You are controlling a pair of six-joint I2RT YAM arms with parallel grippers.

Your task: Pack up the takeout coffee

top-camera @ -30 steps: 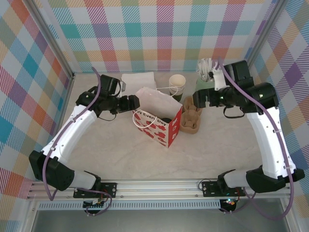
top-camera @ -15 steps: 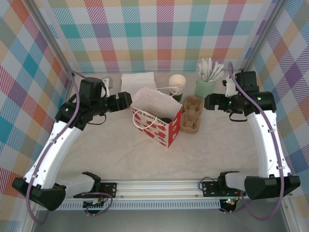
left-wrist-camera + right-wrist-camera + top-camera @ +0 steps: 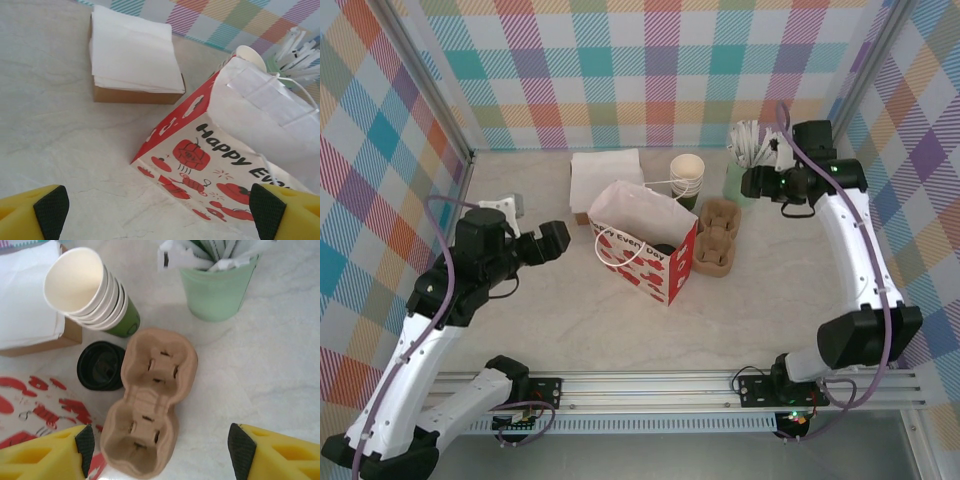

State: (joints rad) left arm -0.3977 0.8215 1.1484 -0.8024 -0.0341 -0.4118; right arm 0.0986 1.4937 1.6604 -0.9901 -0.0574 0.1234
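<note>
Left claw (image 3: 552, 243) over the left part of the worktop (image 3: 570, 320), well apart from the paper bag (image 3: 642, 250) and turned toward it. Wide open: in the left wrist view, black pads (image 3: 50, 210) at the two bottom corners, with only bare worktop and the printed face of the bag between them. Holding nothing, touching nothing.

Right claw (image 3: 752, 183) near the far right corner, over the mint holder (image 3: 216, 292) of white sticks when seen from above. Also released: in the right wrist view, yellow fingers far apart at the bottom corners, with nothing gripped between them. Brown cup carrier (image 3: 150, 400) lying below on the worktop. No contact visible with the carrier or the holder.

Takeout coffee (image 3: 101, 366) near the middle of the worktop, a little toward the far edge. Round black lid facing up, just beside the carrier and near the foot of the stack of green cups (image 3: 95, 297). From above, seen in the open mouth of the bag, close to its red side panel. Green body hidden. Cannot tell for sure whether standing inside the bag or only behind its front face.

Stack of white napkins (image 3: 605, 175) at the far edge, left of the cups.
</note>
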